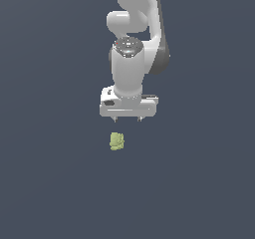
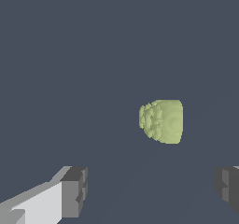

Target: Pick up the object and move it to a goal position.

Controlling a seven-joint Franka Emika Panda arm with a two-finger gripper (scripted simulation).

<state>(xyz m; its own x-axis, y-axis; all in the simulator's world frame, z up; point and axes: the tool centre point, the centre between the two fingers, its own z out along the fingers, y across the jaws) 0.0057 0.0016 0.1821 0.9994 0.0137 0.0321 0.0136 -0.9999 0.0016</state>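
The object (image 1: 117, 141) is a small lumpy yellow-green blob lying on the dark floor. My white gripper (image 1: 127, 119) hangs above it, slightly toward the exterior view's right, and does not touch it. The fingers are spread wide apart and hold nothing. In the wrist view the object (image 2: 162, 121) lies ahead of the gripper (image 2: 151, 190), between the lines of the two grey fingertips (image 2: 74, 190) but beyond them.
A flat, plain dark grey floor (image 1: 50, 183) fills both views. The white arm (image 1: 134, 29) rises from the gripper toward the top of the exterior view.
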